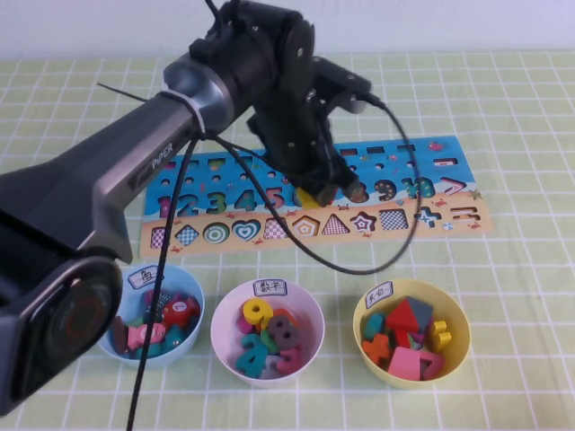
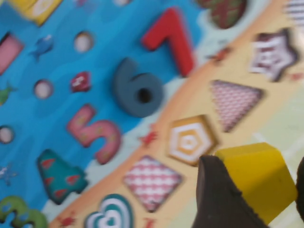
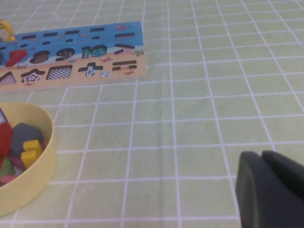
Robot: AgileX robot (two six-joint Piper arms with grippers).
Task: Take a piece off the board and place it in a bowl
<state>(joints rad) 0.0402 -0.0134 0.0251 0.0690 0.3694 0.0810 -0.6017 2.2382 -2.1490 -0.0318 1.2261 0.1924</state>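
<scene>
The yellow piece (image 2: 256, 178) is gripped in the left hand (image 1: 328, 190) above the board (image 1: 216, 229); the right hand (image 3: 270, 190) is parked beside the desk's right edge, closed and empty.

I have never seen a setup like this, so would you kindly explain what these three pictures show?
It is a two-armed table robot. One picture looks down from a raised camera; the other two come from cameras on each wrist. The left gripper hovers over the puzzle board, shut on a yellow pentagon block. The right gripper sits apart over the checked cloth, away from the board. In front stand a blue bowl, a white bowl and a yellow bowl, all holding pieces.
</scene>
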